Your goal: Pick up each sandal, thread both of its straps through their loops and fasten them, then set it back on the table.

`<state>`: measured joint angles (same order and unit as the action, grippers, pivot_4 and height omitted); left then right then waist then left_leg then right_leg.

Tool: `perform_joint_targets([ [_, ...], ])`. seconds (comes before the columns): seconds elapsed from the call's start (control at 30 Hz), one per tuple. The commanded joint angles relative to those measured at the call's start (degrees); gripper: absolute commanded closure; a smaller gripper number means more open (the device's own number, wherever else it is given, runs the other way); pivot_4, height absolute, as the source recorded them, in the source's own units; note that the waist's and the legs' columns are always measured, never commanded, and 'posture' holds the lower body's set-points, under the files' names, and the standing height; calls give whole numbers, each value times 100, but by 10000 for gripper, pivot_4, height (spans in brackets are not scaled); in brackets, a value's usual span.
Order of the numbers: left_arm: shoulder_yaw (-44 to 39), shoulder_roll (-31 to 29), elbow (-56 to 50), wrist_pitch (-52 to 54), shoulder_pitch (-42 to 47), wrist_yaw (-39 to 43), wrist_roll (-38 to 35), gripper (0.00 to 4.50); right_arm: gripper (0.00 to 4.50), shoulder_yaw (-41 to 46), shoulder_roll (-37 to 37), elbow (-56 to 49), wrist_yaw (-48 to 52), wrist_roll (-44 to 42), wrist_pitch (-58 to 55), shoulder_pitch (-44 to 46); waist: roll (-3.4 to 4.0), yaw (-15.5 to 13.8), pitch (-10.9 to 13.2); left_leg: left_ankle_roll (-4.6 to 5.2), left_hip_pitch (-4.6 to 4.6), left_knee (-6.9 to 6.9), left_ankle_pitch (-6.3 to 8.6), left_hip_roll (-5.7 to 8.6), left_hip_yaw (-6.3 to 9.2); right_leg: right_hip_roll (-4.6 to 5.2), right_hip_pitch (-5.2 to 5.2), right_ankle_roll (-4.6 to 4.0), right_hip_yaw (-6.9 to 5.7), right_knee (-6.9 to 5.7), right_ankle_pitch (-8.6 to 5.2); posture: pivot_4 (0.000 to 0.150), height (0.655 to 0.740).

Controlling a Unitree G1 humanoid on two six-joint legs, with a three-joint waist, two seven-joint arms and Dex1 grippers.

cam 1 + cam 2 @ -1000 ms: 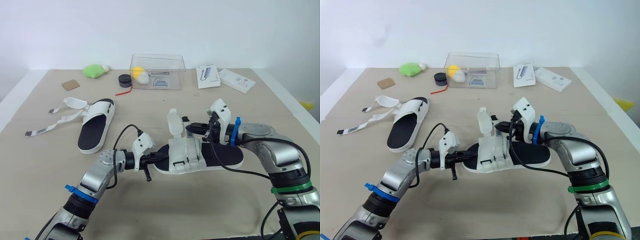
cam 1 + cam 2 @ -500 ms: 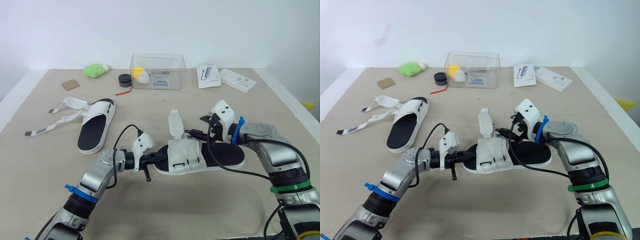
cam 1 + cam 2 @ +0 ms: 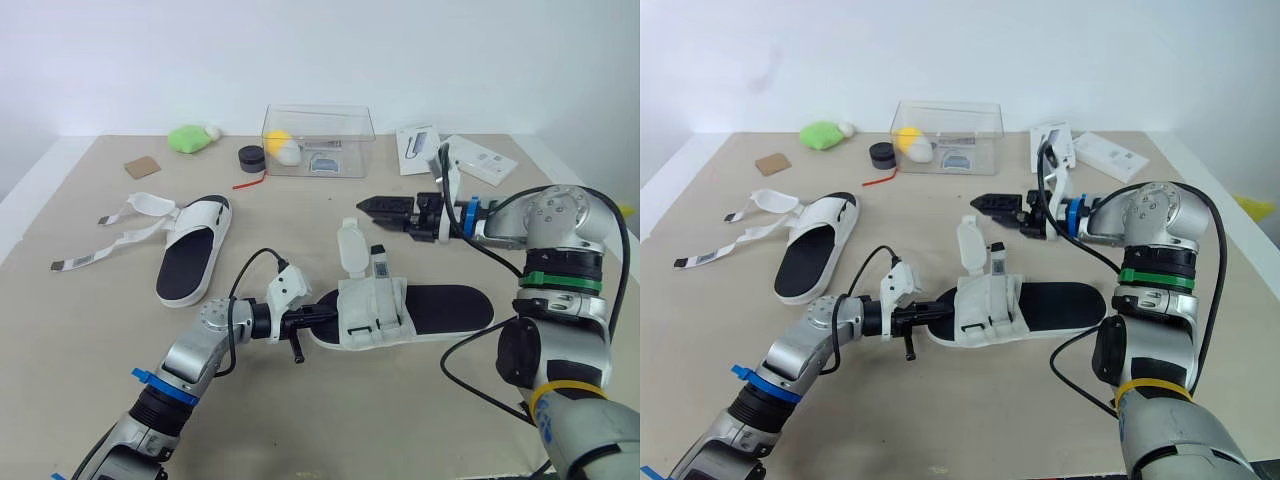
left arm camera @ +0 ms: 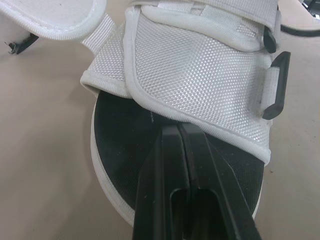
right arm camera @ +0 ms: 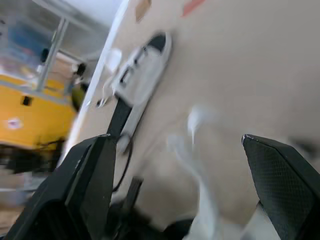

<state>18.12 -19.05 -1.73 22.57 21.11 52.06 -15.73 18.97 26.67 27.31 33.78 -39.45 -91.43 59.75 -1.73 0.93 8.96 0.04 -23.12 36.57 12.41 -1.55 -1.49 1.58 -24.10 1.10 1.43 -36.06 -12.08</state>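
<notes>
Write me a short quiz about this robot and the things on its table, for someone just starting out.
1. True or false: the right gripper hangs open above the beige table, holding nothing.
2. What lies inside the clear plastic box? A) a red apple B) a yellow rounded object C) a blue cup
3. How many black-soled sandals with white straps are on the table?
Key: 1 true; 2 B; 3 two: the near sandal and the far sandal.

One sandal (image 3: 445,310) is laid at the worktop (image 3: 400,420) centre; a second sandal (image 3: 190,255) is placed to its left, a box (image 3: 318,140) behind both.
</notes>
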Motion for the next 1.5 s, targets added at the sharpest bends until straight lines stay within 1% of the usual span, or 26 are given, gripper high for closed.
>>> perform_joint_targets([
  [0.03,159,-67,313,193,-144,-109,245,45000,1756,163,-108,72,-386,-430,-107,211,1,9,0,0,0,1,0,0,-1,0,0,5,1,0,3,1500,7400],
  [0.07,158,-63,320,191,-139,-109,246,45000,1756,192,-157,52,-515,-467,-107,201,1,10,0,2,-1,2,-1,-1,-3,-3,-2,8,3,0,6,1500,7400],
  [0.17,160,-52,327,185,-126,-116,249,45000,1756,559,-453,53,-924,-219,-107,300,2,11,0,5,-3,3,-3,-2,-3,-8,-4,15,3,0,13,1500,7400],
  [0.3,157,-51,336,182,-102,-116,256,45000,1756,966,-811,324,-1345,-46,47,501,4,14,-2,6,-5,3,-4,-2,-4,-10,-7,19,4,-1,17,1500,7400],
  [0.43,153,-49,334,179,-99,-131,263,45000,1756,1220,-961,896,-1611,117,506,668,4,14,-2,7,-7,4,-4,-2,-4,-10,-7,21,4,0,18,1500,7400],
  [0.77,173,-49,276,200,-146,-152,261,45000,1756,1378,-1024,1910,-1775,260,1519,996,4,19,-2,7,-8,4,-4,-1,-5,-11,-8,20,5,0,18,1500,7400],
  [0.97,173,-52,287,191,-150,-148,263,45000,1756,1271,-1039,2115,-1718,273,1638,1055,4,20,-2,7,-9,4,-4,-1,-5,-10,-8,20,5,0,18,1500,7400],
  [1.0,172,-52,286,191,-154,-150,263,45000,3989,1253,-1036,2133,-1712,284,1671,1052,4,19,-2,7,-9,4,-4,-1,-5,-11,-8,20,5,0,18,1500,7400],
  [1.03,171,-53,285,192,-157,-152,262,45000,7618,1238,-1032,2152,-1702,292,1698,1050,4,19,-2,7,-9,4,-4,-1,-5,-11,-8,20,5,0,18,1500,7400],
  [1.07,169,-54,286,192,-159,-153,262,45000,8315,1227,-1028,2172,-1692,296,1717,1050,4,19,-2,7,-9,4,-4,-1,-5,-11,-8,20,5,0,18,1500,7400],
  [1.1,169,-55,287,192,-161,-154,262,45000,14477,1220,-1024,2186,-1684,296,1727,1050,4,19,-2,7,-9,4,-4,-1,-5,-11,-8,20,5,0,18,1500,7400],
  [1.17,169,-52,287,190,-168,-158,262,45000,18257,1157,-1041,2189,-1642,320,1761,1034,4,19,-2,7,-9,4,-4,-1,-5,-11,-8,20,5,0,18,1500,7400],
  [1.2,169,-51,289,186,-170,-160,264,45000,26400,1123,-1046,2185,-1615,336,1780,1028,4,19,-2,7,-9,4,-4,-1,-5,-11,-8,20,5,0,18,1500,7400],
  [1.23,169,-48,287,184,-174,-163,264,45000,26400,1097,-1052,2178,-1598,348,1792,1020,4,19,-2,7,-9,4,-4,-1,-5,-11,-8,20,5,0,18,1500,7400],
  [1.27,171,-46,287,180,-177,-166,266,45000,33968,1080,-1054,2177,-1585,353,1800,1014,4,20,-2,7,-8,4,-4,-2,-5,-11,-8,20,5,0,18,1500,7400],
  [1.3,172,-44,287,175,-181,-168,268,45000,33968,1062,-1054,2179,-1573,352,1808,1010,4,20,-2,7,-8,4,-4,-1,-5,-11,-8,20,5,0,18,1500,7400],
  [1.33,173,-44,286,171,-184,-168,269,45000,36553,1041,-1053,2183,-1560,349,1818,1007,4,20,-2,7,-8,4,-4,-2,-5,-11,-8,20,5,0,18,1500,7400],
  [1.37,173,-44,286,168,-188,-169,269,45000,42739,995,-1053,2169,-1527,358,1841,1000,4,20,-2,7,-8,4,-4,-2,-5,-11,-8,20,5,0,18,1500,7400],
  [1.4,173,-45,286,167,-190,-169,269,45000,44547,931,-1055,2131,-1475,372,1877,985,4,20,-2,7,-8,4,-4,-2,-5,-11,-8,20,5,0,18,1500,7400],
  [1.5,177,-45,282,170,-194,-169,268,45000,44547,615,-1051,1830,-1228,428,1966,869,4,21,-2,7,-8,4,-4,-2,-5,-11,-9,20,5,0,18,1500,7400],
])
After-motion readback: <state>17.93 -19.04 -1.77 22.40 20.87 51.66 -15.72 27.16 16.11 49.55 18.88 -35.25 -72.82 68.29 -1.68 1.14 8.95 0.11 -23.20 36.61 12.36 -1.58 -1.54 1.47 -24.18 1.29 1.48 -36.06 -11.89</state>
